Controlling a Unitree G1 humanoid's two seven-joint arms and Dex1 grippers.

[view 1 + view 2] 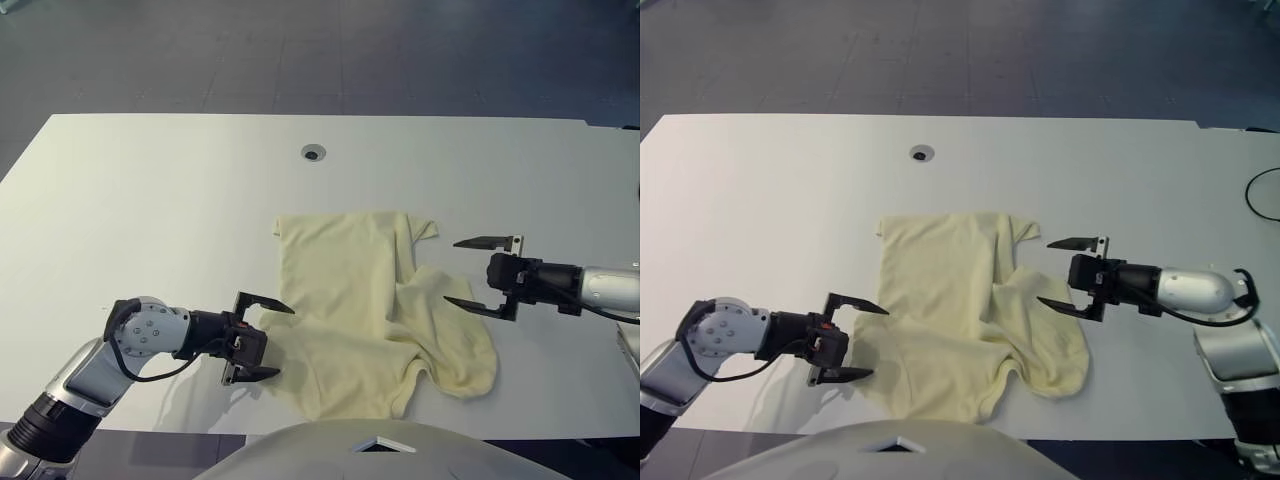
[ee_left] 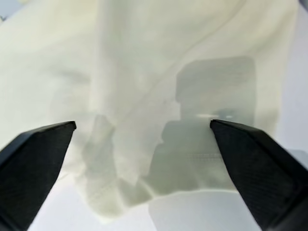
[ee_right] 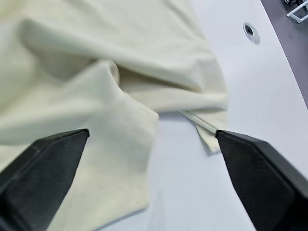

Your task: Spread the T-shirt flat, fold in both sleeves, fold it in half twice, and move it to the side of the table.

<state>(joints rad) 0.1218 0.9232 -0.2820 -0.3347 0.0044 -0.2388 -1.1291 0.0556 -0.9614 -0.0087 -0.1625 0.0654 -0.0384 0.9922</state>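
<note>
Status: you are at the first step. The shirt (image 1: 345, 300) is not yet flat; the sleeve folds, both halvings and the move to the side all remain, by my reading.

Shirt: pale yellow, lying near the middle of the table (image 1: 150, 200), toward its near edge. Your left half looks fairly smooth. Your right half is bunched, with cloth doubled over in a rounded lobe and ridges running down the middle. One end of the bottom hem pokes out at the far right corner.

Left gripper (image 1: 283, 341): jaws apart, at the shirt's left edge, holding nothing.

Right gripper (image 1: 450, 271): jaws apart, just beside the bunched lobe, holding nothing.
</note>
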